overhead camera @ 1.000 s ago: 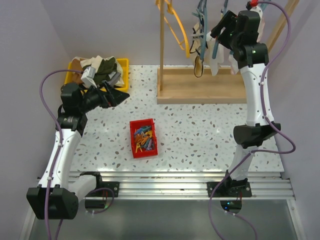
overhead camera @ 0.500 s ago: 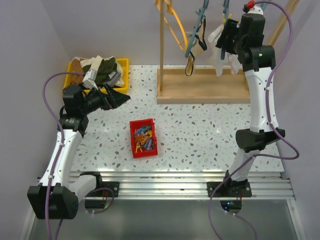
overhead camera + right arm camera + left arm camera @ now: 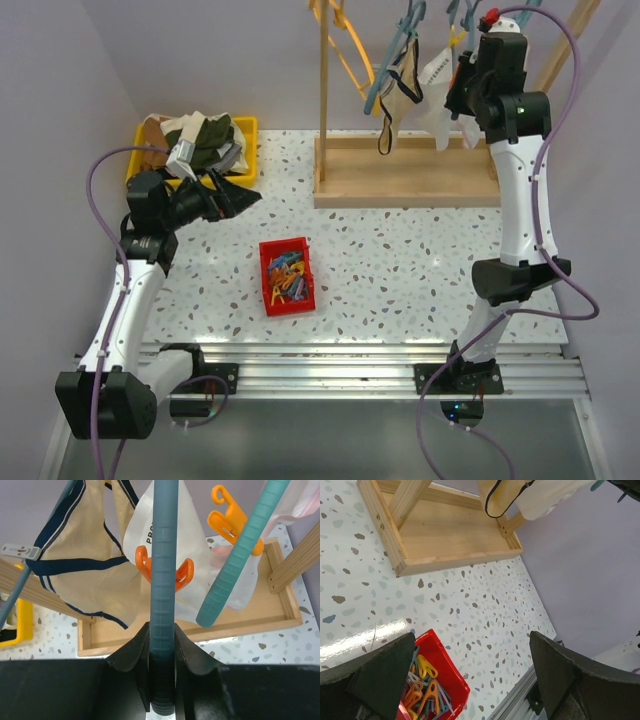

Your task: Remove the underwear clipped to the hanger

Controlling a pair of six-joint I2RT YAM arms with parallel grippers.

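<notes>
Underwear (image 3: 85,587), 1 pair, hangs beside 2 orange clips (image 3: 186,571); right gripper (image 3: 162,632) clenches 1 teal hanger (image 3: 164,540); left gripper (image 3: 470,640) gapes above counter (image 3: 485,595), near 1 red bin (image 3: 451,672).

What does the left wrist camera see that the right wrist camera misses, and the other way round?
Only the left wrist view shows the red bin of clothespins. Only the right wrist view shows the right gripper closed on a teal hanger, the orange clips and a corner of the yellow bin. Both show the cream underwear with dark trim, the wooden base of the stand and the speckled table.
</notes>
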